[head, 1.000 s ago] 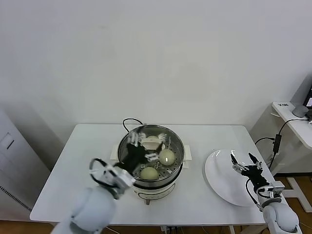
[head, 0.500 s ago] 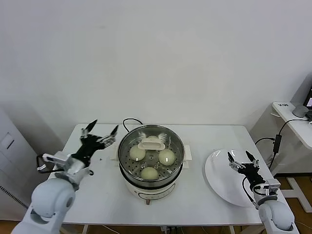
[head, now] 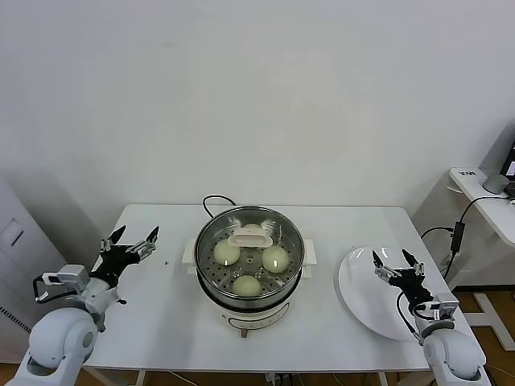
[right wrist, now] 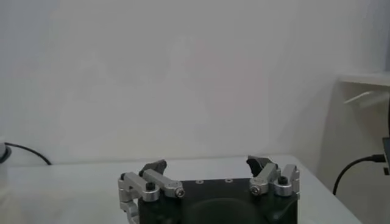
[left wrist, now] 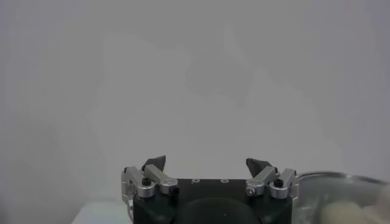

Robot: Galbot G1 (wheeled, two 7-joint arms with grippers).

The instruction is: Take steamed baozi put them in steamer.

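Four steamed baozi sit inside the steamer at table centre; the fourth is partly hidden behind the lid's handle.

Left gripper: raised over the left part of the white table, well apart from the steamer, fingers spread wide, nothing between them. The left wrist view confirms it: left gripper with both dark fingertips apart against the bare wall, steamer rim at the frame edge.

Steamer: shiny steel pot on a white base, black cord trailing off behind it. A clear lid with a white handle covers it, the buns arranged around the tray centre, each apart from the others.

White plate: right of the steamer, near the table's right edge, nothing on it.

Right gripper: over the plate's right side, fingers parted, holding nothing. The right wrist view shows the right gripper with the same gap between its fingertips, table surface beyond.
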